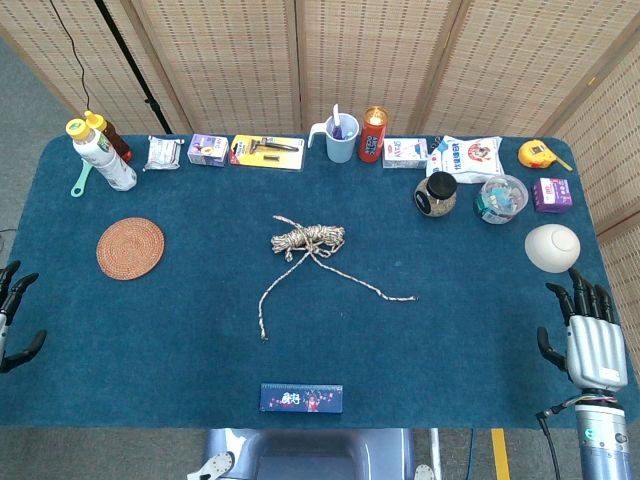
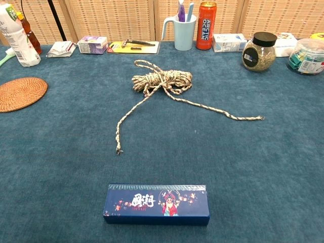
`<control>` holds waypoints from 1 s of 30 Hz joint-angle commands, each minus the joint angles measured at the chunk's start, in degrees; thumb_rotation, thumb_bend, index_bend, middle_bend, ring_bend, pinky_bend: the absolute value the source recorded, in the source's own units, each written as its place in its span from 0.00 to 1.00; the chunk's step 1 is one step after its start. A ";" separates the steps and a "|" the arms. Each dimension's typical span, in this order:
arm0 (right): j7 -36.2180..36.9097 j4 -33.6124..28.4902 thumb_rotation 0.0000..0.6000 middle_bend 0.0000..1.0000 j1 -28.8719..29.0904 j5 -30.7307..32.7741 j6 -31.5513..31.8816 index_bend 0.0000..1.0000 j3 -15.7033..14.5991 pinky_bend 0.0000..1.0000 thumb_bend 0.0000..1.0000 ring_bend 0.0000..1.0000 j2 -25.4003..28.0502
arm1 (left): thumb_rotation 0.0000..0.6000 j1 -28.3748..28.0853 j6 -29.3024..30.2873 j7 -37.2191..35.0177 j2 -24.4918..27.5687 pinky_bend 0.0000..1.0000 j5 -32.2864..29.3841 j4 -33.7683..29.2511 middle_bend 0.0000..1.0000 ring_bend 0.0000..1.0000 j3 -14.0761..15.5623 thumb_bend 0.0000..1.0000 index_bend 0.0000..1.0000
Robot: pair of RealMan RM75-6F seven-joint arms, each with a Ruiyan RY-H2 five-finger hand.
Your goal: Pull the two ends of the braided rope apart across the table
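**Lying coiled at mid-table, rope untouched by either hand**

Resting near the centre of the blue table (image 1: 180, 330), the braided rope (image 1: 308, 240) sits as a loose bundle with two free tails running toward the robot. One tail curves down and to the left, ending in a frayed tip (image 2: 119, 150); the other runs out to the right, ending in a thin tip (image 2: 259, 118). Nothing is touching the rope.

The left hand (image 1: 14, 315) shows only at the left edge of the head view, well apart from the rope; its dark fingers are spread and hold nothing. The right hand (image 1: 588, 335) stands at the right edge, fingers pointing up and apart, also holding nothing, just below a white bowl (image 1: 552, 246). Neither hand shows in the chest view.

A dark blue box (image 2: 157, 203) lies at the near edge, in front of the rope. A woven coaster (image 1: 130, 247) sits to the left. Along the far edge stand a blue cup (image 1: 340, 138), a red can (image 1: 373, 133) and a dark-lidded jar (image 1: 436, 193)
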 commanded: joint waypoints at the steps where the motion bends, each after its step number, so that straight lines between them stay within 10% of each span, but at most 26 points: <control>1: -0.03 -0.02 1.00 0.01 -0.07 0.09 0.06 0.18 0.00 0.00 0.45 0.00 0.06 | 1.00 -0.08 -0.11 0.05 -0.10 0.00 0.00 -0.08 0.02 0.03 0.01 0.30 0.14; 23: -0.46 -0.85 1.00 0.04 0.58 -1.18 -0.14 0.19 0.12 0.00 0.45 0.00 0.19 | 1.00 0.02 1.03 -0.70 0.33 0.00 -0.53 0.76 0.02 0.03 -0.87 0.30 0.14; 30: 0.19 -0.19 1.00 0.13 2.37 -1.89 -2.49 0.23 0.49 0.08 0.45 0.15 0.05 | 1.00 -0.39 0.87 -0.50 0.67 0.00 -0.76 0.79 0.02 0.03 -1.34 0.30 0.14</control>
